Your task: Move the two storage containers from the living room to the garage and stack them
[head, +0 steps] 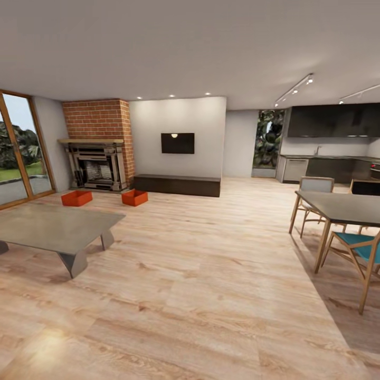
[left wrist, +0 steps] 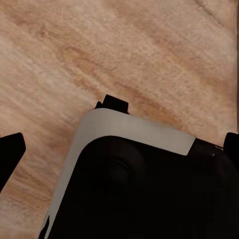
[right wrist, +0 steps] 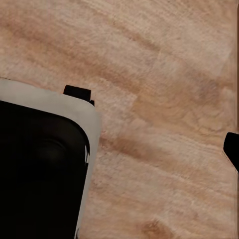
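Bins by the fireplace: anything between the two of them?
No. In the head view, only bare wood floor separates the left bin from the right bin; they sit apart in front of the fireplace.

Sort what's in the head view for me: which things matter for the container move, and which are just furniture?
For the job:
left storage container
right storage container
both sit on the wood floor before the fireplace

Just there:
low grey table
dark chest
dining table
teal chair
wall screen
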Motion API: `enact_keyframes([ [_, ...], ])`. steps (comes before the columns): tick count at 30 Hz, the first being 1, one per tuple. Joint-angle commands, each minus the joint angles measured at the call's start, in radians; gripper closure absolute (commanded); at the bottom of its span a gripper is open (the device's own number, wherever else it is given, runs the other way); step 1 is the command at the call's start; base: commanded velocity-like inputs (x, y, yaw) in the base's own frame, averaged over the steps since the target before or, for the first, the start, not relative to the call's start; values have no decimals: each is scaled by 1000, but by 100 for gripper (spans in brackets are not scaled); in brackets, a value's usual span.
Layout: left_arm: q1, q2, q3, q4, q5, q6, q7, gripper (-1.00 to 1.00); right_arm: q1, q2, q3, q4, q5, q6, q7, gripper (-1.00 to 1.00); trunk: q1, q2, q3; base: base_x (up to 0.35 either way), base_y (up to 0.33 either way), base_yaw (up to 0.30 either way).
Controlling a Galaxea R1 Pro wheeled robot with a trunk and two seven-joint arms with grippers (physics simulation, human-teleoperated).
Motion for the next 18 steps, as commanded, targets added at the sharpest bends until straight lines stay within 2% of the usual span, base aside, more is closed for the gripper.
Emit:
enact_keyframes([
  [1, 0, -1, 4, -2, 3, 7, 1, -100, -1, 0, 4, 3, 6, -4, -4, -100, 1, -1, -1, 324, 0, 0],
  [18, 0, -4, 3, -3, 0, 5, 2, -100, -1, 1, 4, 3, 6, -4, -5, -100, 1, -1, -1, 324, 0, 0],
])
